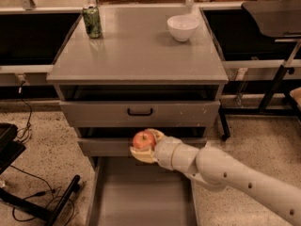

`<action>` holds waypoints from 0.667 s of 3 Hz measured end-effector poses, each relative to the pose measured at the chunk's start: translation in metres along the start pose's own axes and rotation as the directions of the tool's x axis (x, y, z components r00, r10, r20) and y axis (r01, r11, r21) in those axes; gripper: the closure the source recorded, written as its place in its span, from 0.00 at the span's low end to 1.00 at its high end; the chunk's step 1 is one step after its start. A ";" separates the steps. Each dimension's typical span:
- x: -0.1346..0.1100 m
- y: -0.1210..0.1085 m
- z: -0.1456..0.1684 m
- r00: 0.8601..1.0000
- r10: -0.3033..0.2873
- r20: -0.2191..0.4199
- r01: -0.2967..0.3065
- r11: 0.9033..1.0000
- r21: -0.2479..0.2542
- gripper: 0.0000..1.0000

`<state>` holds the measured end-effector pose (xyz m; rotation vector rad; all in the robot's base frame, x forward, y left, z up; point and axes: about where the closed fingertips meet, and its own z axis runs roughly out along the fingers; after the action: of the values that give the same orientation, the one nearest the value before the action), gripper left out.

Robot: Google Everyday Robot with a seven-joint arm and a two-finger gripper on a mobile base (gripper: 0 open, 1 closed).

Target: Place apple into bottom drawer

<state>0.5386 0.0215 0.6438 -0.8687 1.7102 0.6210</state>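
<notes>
My gripper [145, 145] is shut on the red-orange apple [143, 140] and holds it in front of the middle drawer, above the back of the open bottom drawer [141, 194]. The bottom drawer is pulled out toward the camera; its flat grey floor is bare. My white arm [221, 169] reaches in from the lower right.
A green can [92, 21] stands at the cabinet top's back left, a white bowl [182, 28] at the back right. The top drawer [140, 112] has a black handle. Black cables and a stand leg [51, 204] lie on the floor at left.
</notes>
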 end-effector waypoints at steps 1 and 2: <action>0.082 -0.005 0.002 0.996 0.093 -0.005 -0.093 0.995 0.022 1.00; 0.135 -0.017 0.016 0.983 0.184 0.007 -0.185 0.982 0.030 1.00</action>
<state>0.5390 -0.0090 0.5100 -0.6916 1.8050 0.7179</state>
